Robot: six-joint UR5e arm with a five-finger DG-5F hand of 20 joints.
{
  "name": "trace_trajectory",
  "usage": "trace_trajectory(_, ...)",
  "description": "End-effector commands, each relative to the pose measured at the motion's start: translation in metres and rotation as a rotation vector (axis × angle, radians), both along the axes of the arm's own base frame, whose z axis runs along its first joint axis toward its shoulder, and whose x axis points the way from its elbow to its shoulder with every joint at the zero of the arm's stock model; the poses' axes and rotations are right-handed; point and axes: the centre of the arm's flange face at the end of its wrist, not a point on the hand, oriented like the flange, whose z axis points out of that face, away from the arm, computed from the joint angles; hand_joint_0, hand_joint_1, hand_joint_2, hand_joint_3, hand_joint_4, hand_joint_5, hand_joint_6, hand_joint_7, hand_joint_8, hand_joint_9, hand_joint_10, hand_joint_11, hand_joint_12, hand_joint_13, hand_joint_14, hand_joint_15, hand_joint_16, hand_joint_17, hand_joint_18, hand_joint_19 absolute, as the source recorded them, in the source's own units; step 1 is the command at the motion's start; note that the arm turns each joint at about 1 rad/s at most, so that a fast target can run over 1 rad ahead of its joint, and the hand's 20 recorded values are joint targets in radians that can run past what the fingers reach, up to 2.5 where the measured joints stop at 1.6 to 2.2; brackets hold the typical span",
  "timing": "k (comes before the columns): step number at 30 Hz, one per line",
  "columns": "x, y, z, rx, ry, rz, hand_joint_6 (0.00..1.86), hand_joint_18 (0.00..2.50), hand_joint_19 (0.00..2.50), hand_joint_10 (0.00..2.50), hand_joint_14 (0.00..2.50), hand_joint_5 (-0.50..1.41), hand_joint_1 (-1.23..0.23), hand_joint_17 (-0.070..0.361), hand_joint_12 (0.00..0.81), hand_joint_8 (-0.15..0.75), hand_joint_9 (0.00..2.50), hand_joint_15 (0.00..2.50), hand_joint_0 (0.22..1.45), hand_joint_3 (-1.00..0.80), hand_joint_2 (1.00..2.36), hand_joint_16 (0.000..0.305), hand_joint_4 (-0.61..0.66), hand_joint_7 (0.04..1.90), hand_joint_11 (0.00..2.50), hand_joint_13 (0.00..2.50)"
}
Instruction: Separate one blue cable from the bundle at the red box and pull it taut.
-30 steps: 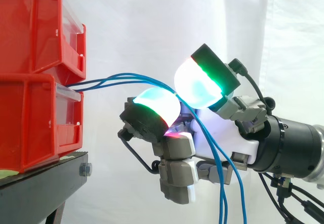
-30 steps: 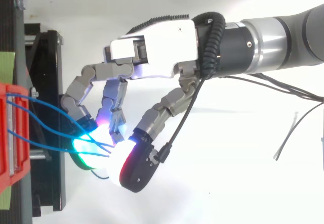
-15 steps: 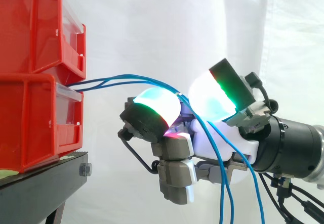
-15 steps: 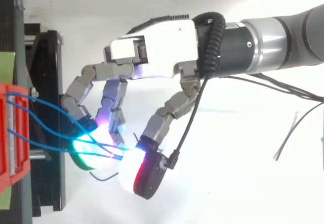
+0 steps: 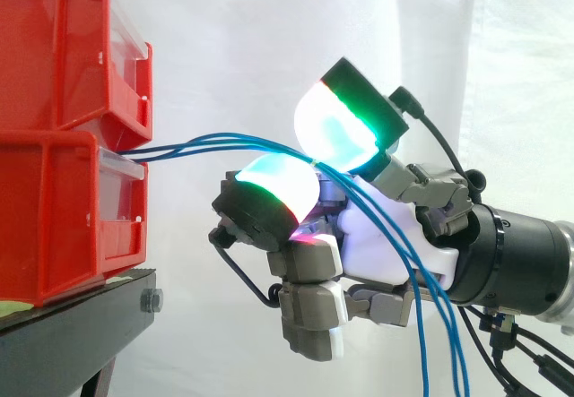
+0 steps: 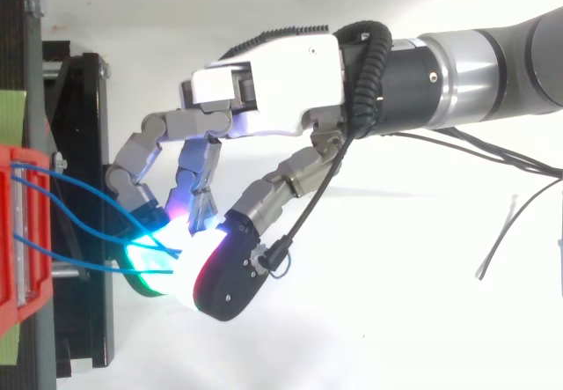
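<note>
Looking from the side, you see thin blue cables (image 5: 193, 140) leaving the lower red plastic bin (image 5: 63, 218) toward 3 o'clock in a shallow arch. They then fall toward 5 o'clock across the white-shelled robot hand (image 5: 386, 245). Its glowing thumb and finger pads (image 5: 269, 186) press together, pinching the cables; you cannot tell how many.

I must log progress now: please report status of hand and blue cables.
Hand shut, glowing pads pinching thin blue cables. Several cables, not one, run to stacked red plastic bins. No obstruction seen.
</note>
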Motion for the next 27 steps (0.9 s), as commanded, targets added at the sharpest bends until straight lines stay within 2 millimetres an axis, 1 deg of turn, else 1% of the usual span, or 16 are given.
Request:
trace_trajectory(1,0.0004,0.0001,0.0006,0.000,-0.004,0.000,0.90,1.09,0.75,0.02,0.03,-0.14,-0.80,0.135,0.468,0.431,1.09,0.76,0.70,-0.44,1.01,0.060,0.08,1.20,0.97,1.18)
trace_trajectory(2,0.0003,-0.0012,0.0006,0.000,-0.004,-0.002,0.91,1.09,0.74,0.02,0.03,-0.15,-0.82,0.135,0.466,0.435,1.09,0.77,0.71,-0.43,1.01,0.060,0.06,1.20,0.98,1.18)
trace_trajectory(3,0.0004,-0.0010,0.0008,0.000,-0.005,0.000,0.91,1.08,0.72,0.02,0.03,-0.15,-0.89,0.132,0.459,0.426,1.08,0.76,0.76,-0.44,1.01,0.059,0.01,1.22,1.00,1.18)
trace_trajectory(4,0.0005,0.0002,0.0008,0.000,-0.005,0.001,0.92,1.07,0.71,0.02,0.03,-0.15,-0.93,0.131,0.451,0.418,1.07,0.77,0.78,-0.48,1.00,0.058,-0.01,1.22,1.00,1.17)
trace_trajectory(7,0.0004,-0.0010,0.0008,0.000,-0.005,0.000,0.93,1.06,0.68,0.02,0.03,-0.16,-0.97,0.131,0.449,0.413,1.06,0.76,0.80,-0.50,1.00,0.058,0.01,1.20,1.00,1.16)
trace_trajectory(13,0.0005,-0.0021,0.0015,-0.001,-0.007,0.000,0.93,1.06,0.68,0.02,0.03,-0.15,-1.01,0.130,0.447,0.414,1.07,0.77,0.73,-0.50,1.00,0.058,0.08,1.15,1.02,1.17)
trace_trajectory(14,0.0002,-0.0033,0.0013,-0.001,-0.005,-0.002,0.93,1.06,0.68,0.02,0.03,-0.15,-1.03,0.131,0.444,0.418,1.07,0.77,0.72,-0.50,1.00,0.058,0.09,1.13,1.04,1.16)
trace_trajectory(18,0.0001,-0.0041,0.0015,-0.002,-0.007,0.001,0.93,1.05,0.68,0.02,0.03,-0.15,-1.09,0.133,0.453,0.411,1.05,0.78,0.65,-0.50,1.00,0.059,0.11,1.14,1.02,1.15)
trace_trajectory(23,0.0000,-0.0038,0.0015,-0.002,-0.007,0.004,0.94,1.05,0.68,0.02,0.03,-0.15,-1.11,0.137,0.454,0.408,1.02,0.78,0.59,-0.50,1.00,0.061,0.11,1.13,1.02,1.14)
trace_trajectory(27,0.0005,-0.0040,0.0024,-0.002,-0.010,0.003,0.94,1.06,0.69,0.02,0.03,-0.15,-1.08,0.139,0.462,0.415,1.03,0.78,0.56,-0.50,1.00,0.062,0.12,1.11,1.01,1.14)
